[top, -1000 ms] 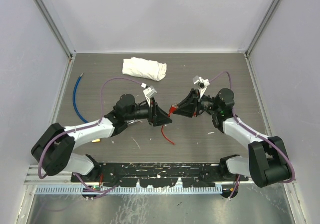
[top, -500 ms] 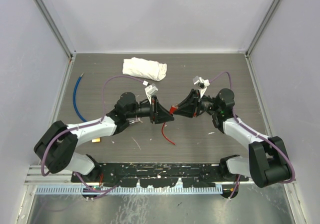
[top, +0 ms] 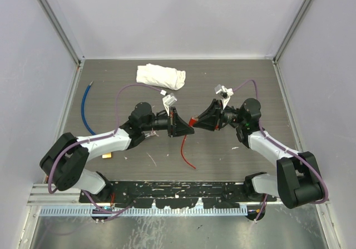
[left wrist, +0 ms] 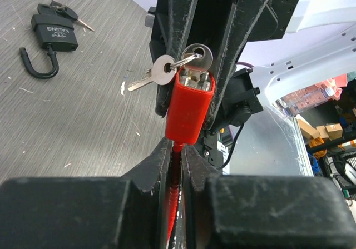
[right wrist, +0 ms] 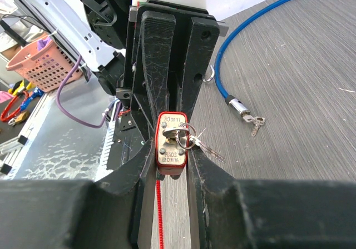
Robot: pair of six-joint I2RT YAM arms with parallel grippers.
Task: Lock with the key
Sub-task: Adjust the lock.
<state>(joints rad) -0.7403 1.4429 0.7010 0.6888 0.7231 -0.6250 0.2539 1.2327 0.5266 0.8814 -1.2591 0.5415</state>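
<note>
A red padlock [top: 193, 119] hangs in the air between my two grippers at mid-table. My right gripper [right wrist: 173, 152] is shut on the lock's body [right wrist: 172, 139]. A silver key [right wrist: 178, 131] sits in the keyhole, and a spare key [right wrist: 207, 148] hangs on its ring. My left gripper [left wrist: 177, 149] is shut on the lock's red cable [left wrist: 174, 174] just under the red body [left wrist: 189, 107]. The key head [left wrist: 197, 56] faces the left wrist camera. In the top view the left gripper [top: 182, 128] meets the right gripper [top: 200, 120], and the cable [top: 187, 152] trails onto the table.
A white cloth [top: 161, 75] lies at the back. A blue cable lock [top: 85, 107] lies at the left; its end and keys [right wrist: 253, 121] show in the right wrist view. A black padlock [left wrist: 53, 29] with an open shackle and keys lies on the table.
My left gripper has edged right and up toward the right gripper. The red cable's loose end has slid a little nearer the front edge. The right arm has stayed still.
</note>
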